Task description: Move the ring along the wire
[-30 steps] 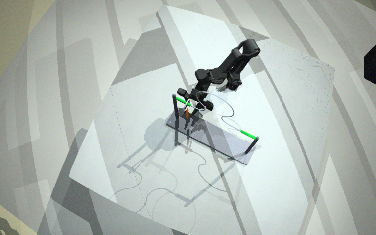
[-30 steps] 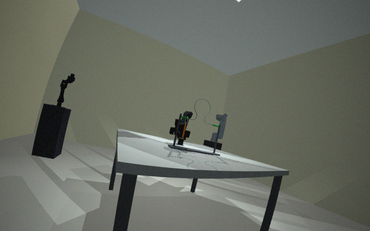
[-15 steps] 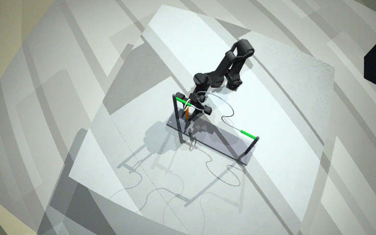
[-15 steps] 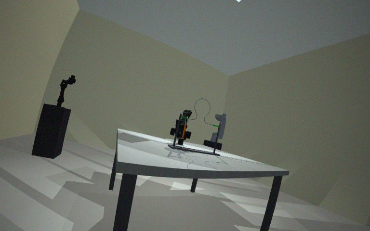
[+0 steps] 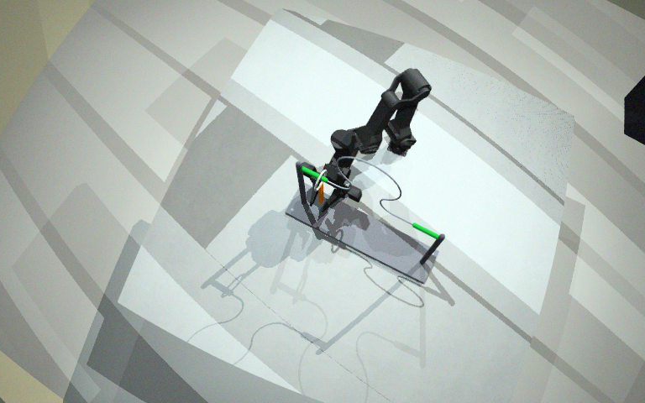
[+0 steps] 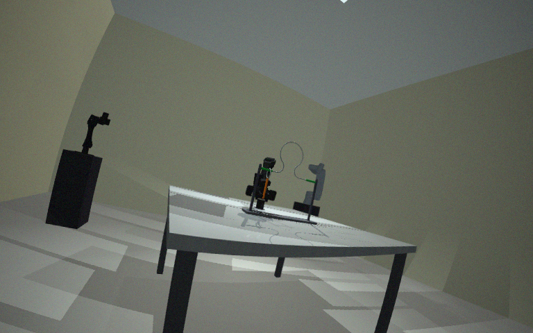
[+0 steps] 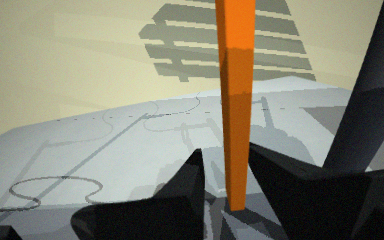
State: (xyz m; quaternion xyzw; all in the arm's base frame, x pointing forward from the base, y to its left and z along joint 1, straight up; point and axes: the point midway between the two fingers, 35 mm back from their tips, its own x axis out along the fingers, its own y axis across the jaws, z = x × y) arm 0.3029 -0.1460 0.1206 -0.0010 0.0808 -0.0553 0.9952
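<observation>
The pale ring (image 5: 317,185) hangs around the green part (image 5: 310,172) (image 6: 264,168) beside the left post (image 5: 302,190) (image 6: 255,189) (image 7: 369,85). Its orange handle (image 5: 321,192) (image 6: 265,189) (image 7: 237,75) points down. My gripper (image 5: 317,207) (image 7: 222,150) is partly open at the handle. In the wrist view, the handle's lower end shows between the fingertips, closer to the right one, with a gap on the left. Contact with the right fingertip cannot be told. The ring is out of the wrist view. The other green part (image 5: 426,230) (image 6: 310,181) meets the right post (image 5: 432,249) (image 6: 312,200).
The thin grey wire (image 5: 400,190) (image 6: 291,142) loops high between the green parts, and in the top view it passes across my wrist. The posts stand on a flat base (image 5: 385,239). A black pedestal (image 6: 73,189) with another arm (image 6: 89,132) stands away from the table (image 6: 286,250).
</observation>
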